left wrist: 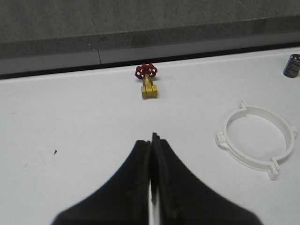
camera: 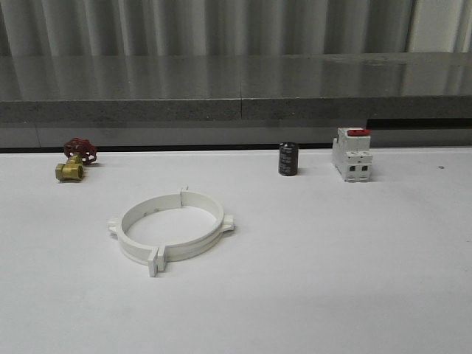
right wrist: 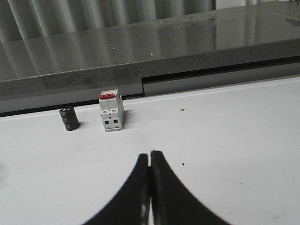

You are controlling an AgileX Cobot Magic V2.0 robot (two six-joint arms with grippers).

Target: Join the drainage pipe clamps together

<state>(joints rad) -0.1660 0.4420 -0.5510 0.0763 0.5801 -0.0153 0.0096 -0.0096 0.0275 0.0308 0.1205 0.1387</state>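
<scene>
The two white drainage pipe clamps point(camera: 171, 225) lie flat on the white table as one closed ring, their end tabs meeting at the front and the back. The same ring of drainage pipe clamps point(left wrist: 257, 139) lies off to one side of my left gripper point(left wrist: 151, 138), well apart from it. That gripper is shut with nothing between its black fingers. My right gripper point(right wrist: 149, 154) is also shut and empty, held over bare table some way short of the breaker.
A brass valve with a red handwheel point(camera: 74, 158) sits at the back left. A black cylindrical capacitor point(camera: 287, 158) and a white breaker with a red top point(camera: 351, 153) stand at the back right. A grey stone ledge point(camera: 236, 88) runs behind the table.
</scene>
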